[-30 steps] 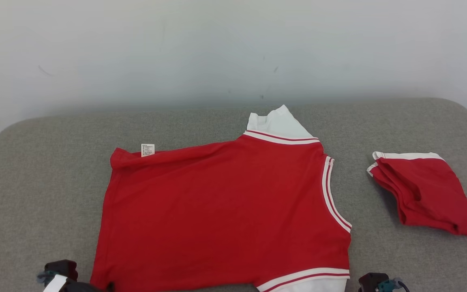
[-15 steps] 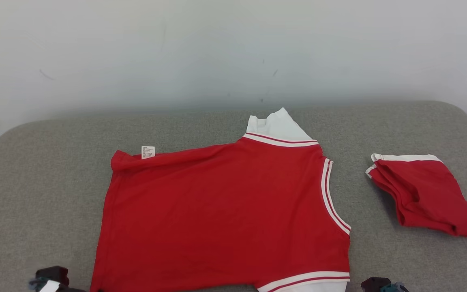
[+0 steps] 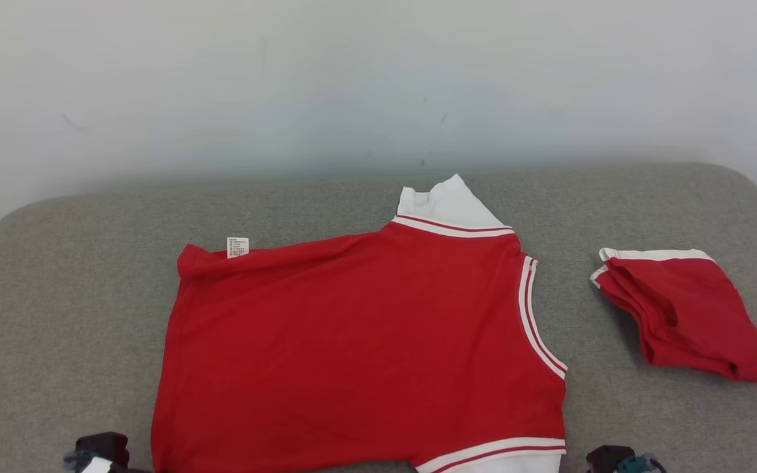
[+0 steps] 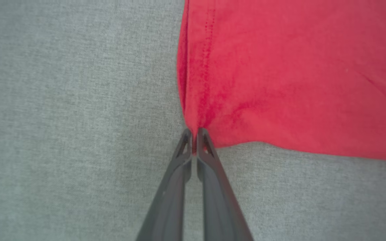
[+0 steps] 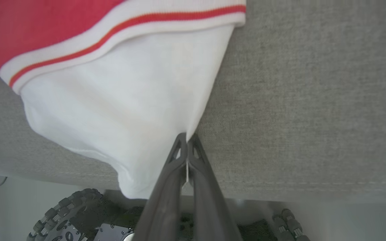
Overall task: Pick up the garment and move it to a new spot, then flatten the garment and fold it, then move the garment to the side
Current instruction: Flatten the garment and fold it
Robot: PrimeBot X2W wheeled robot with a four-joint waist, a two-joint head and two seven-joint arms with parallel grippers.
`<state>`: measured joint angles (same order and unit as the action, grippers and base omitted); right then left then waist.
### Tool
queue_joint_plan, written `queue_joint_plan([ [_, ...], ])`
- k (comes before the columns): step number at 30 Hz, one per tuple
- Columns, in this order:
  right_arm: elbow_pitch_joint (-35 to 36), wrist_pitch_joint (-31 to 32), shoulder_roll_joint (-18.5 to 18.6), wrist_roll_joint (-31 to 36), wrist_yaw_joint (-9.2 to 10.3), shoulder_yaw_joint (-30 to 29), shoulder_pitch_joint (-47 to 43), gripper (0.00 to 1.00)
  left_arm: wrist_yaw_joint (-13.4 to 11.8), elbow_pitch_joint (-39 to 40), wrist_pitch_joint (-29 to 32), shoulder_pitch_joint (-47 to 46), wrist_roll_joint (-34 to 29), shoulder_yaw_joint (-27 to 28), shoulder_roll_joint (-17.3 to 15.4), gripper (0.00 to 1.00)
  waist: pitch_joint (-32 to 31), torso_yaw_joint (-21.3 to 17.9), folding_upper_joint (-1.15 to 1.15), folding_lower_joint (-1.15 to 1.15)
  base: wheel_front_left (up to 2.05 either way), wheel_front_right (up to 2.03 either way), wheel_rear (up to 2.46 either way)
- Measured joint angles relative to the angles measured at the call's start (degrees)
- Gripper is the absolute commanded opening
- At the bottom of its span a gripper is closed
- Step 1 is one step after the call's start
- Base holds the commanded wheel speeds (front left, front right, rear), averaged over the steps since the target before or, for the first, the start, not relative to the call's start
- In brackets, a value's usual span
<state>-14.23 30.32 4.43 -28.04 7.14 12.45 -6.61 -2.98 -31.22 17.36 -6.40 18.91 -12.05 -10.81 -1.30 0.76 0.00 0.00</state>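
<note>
Since your left gripper [image 4: 194, 134] is pinched shut on just the red corner [image 4: 201, 113] and the right gripper [image 5: 187, 137] is clamped on the white sleeve's [image 5: 119, 110] edge, the garment [image 3: 365, 341], spread mid-frame in the head view, could slip free if you lift unevenly.

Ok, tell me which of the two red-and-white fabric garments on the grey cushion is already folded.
The small red-and-white bundle at the robot's right, layered into a compact stack. The large red garment in the middle lies spread open.
</note>
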Motion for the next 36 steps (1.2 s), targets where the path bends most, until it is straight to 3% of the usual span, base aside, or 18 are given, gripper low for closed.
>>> queue_joint_plan([
  [6, 2.72, -0.24, -0.49, -2.36, 0.0, -1.85, -0.03, 0.0, -0.6, 1.68, -0.91, 0.09, -0.11, 0.99, -0.24, 0.0, 0.11, -0.13, 0.0, 0.0, 0.0, 0.0, 0.0],
  [21, 17.39, -1.79, 0.44, -7.31, -1.42, -7.57, -1.13, 0.0, -2.33, 8.72, -3.12, -0.06, 0.27, 3.04, 0.44, 0.0, 1.37, 0.3, 0.0, 0.0, 0.0, 0.0, 0.0],
  [36, 22.23, -1.34, 0.43, -9.46, -1.33, -9.76, 4.74, 0.0, -3.12, 9.57, -3.34, -8.26, -0.83, 3.54, 1.8, 0.0, 2.67, 0.15, 0.0, 0.0, 0.0, 0.0, 0.0],
])
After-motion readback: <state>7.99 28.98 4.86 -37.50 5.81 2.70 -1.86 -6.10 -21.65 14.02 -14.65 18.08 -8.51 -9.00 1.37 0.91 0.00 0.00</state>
